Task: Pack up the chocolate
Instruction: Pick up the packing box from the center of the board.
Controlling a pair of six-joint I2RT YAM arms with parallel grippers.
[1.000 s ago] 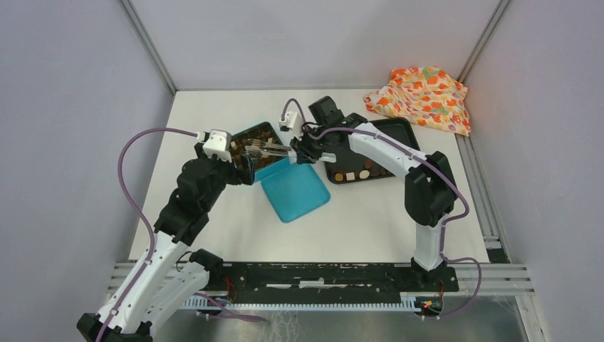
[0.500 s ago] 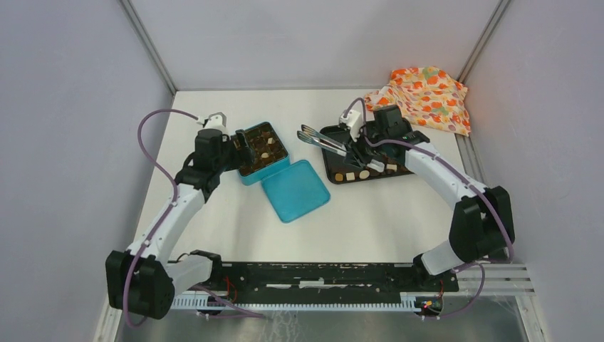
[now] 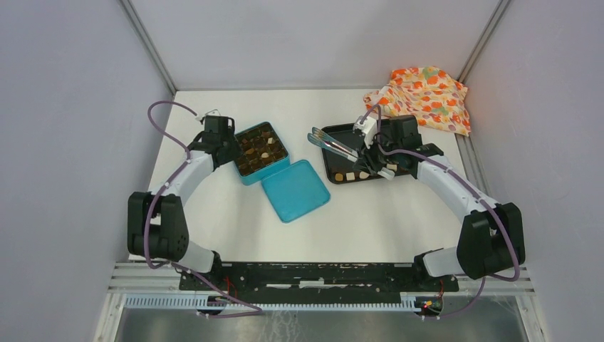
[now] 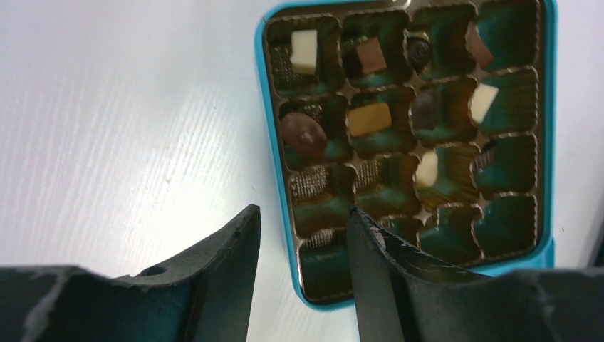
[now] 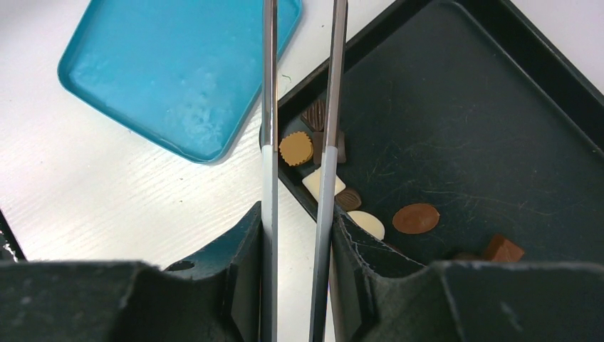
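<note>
From above, the left tool (image 3: 229, 146) sits at the teal box's (image 3: 269, 174) edge and the right tool (image 3: 370, 158) over the black tray (image 3: 347, 165); chocolate (image 3: 364, 174) lies in both. Left wrist: fingers apart, astride the box's wall (compartments partly filled). Right wrist: fingers clamped on metal tongs (image 5: 269, 107), whose arms reach over tray pieces beside the lid (image 5: 178, 71).

A white surface (image 3: 214, 206) carries four things: an open teal box (image 3: 268, 172) left of centre, its lid (image 3: 295, 189) just beside it nearer, a black tray (image 5: 463, 128) right, an orange flowery cloth (image 3: 420, 97) far right.
</note>
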